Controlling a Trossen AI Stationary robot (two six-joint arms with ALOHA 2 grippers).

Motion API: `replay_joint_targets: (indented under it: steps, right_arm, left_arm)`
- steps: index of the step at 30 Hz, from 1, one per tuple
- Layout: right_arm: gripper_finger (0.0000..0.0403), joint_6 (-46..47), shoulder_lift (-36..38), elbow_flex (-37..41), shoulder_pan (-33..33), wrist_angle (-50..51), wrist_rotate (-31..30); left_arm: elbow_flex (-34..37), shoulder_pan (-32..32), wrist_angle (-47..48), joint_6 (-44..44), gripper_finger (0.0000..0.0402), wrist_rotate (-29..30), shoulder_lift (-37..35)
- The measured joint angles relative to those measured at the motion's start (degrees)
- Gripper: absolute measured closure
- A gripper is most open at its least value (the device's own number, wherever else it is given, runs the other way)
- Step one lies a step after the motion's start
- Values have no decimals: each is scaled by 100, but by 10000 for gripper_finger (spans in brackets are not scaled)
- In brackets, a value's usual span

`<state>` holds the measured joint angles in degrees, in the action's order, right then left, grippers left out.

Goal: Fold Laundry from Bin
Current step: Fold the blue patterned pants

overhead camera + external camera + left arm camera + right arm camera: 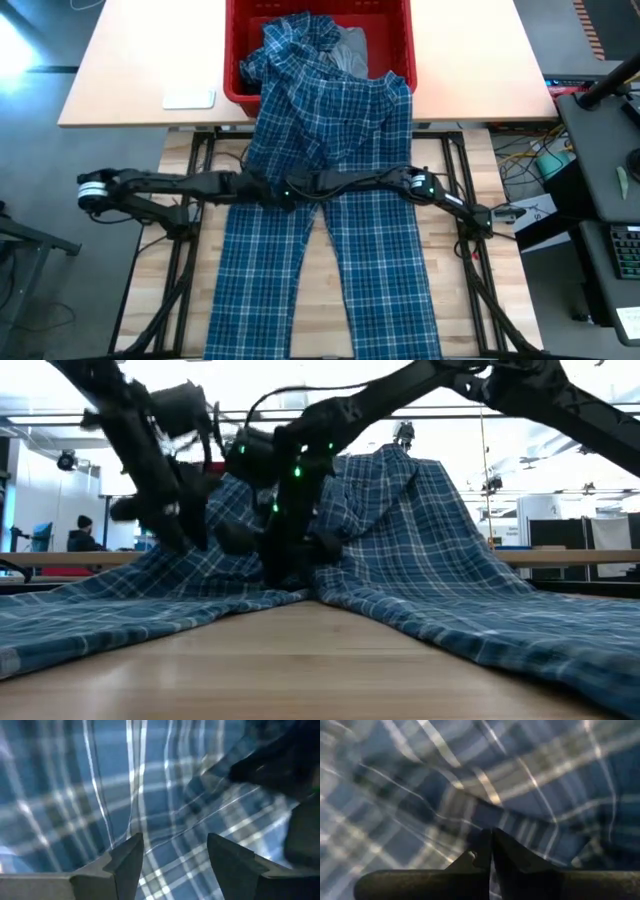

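High view shows our plaid garment (pixel 325 250) trailing from the bin (pixel 240 60) at twelve o'clock, unfolded; left gripper (pixel 175 865) half open, right gripper (pixel 491 851) shut, perhaps pinching cloth

counter (pixel 470 300): light wood slats on a dark frame | far counter (pixel 130 70): pale, at 12 o'clock | plaid garment (pixel 330 260): spread flat from centre to 6 o'clock, two long panels, top trailing into the red bin (pixel 395 25) at 12 | white flat item (pixel 188 98): at 11, possibly a pad
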<state>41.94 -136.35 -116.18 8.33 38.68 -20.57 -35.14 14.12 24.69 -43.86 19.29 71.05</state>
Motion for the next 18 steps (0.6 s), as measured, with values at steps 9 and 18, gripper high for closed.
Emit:
replay_joint_targets:
  steps: [9, 18]
  right_arm:
    - [394, 321, -25, -5, -16, 789, 178]
    - [394, -588, 1141, -177, -16, 715, 199]
  left_arm:
    - [671, 132, 288, -227, 211, 142, 237]
    - [1004, 167, 1227, -425, 211, 77, -438]
